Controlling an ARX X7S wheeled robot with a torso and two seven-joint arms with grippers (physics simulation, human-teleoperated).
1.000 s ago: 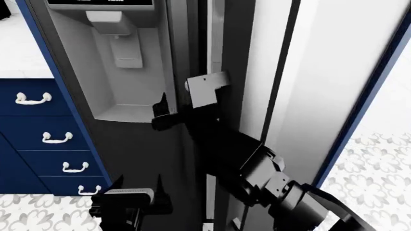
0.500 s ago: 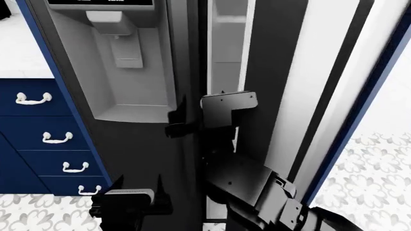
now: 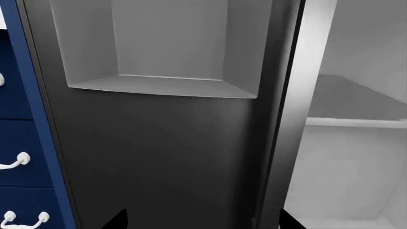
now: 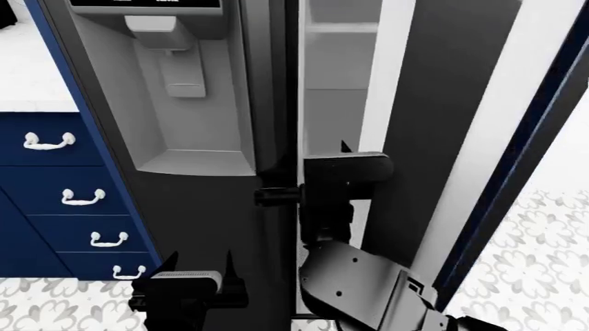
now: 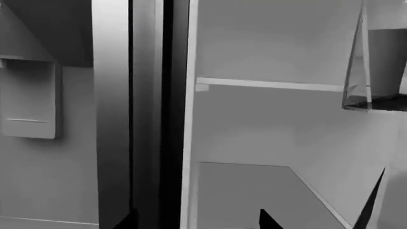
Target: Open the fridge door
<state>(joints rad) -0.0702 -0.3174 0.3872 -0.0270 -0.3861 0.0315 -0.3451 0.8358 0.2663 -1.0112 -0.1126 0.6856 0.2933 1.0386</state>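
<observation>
The fridge door (image 4: 442,138) has been swung further out than it was a second ago. Back then only a thin gap was seen beside the dispenser door (image 4: 175,103). Now the gap is wide, and the white inside of the fridge with a shelf (image 5: 273,86) can be seen through it. The fridge door is at the right of the scene, turned outward, with its white inner edge facing the gap.

The right end effector (image 4: 343,172) has been moved to the right and lower, along with the door. It now sits in the gap, close to the door's inner edge. Whether it is touching the door cannot be told. In the right wrist view only dark tips are seen at the edge, with nothing between them, so it seems to be spread with nothing held, but this is not sure.

The left end effector (image 4: 189,286) has been kept low and near, in front of the dispenser door. Its fingers look spread, and nothing is held in them.

The task looks partly done. The door is open, but not all the way. More pushing to the right is likely needed. The arm could get caught between the door and the fridge body if care is not taken.
</observation>
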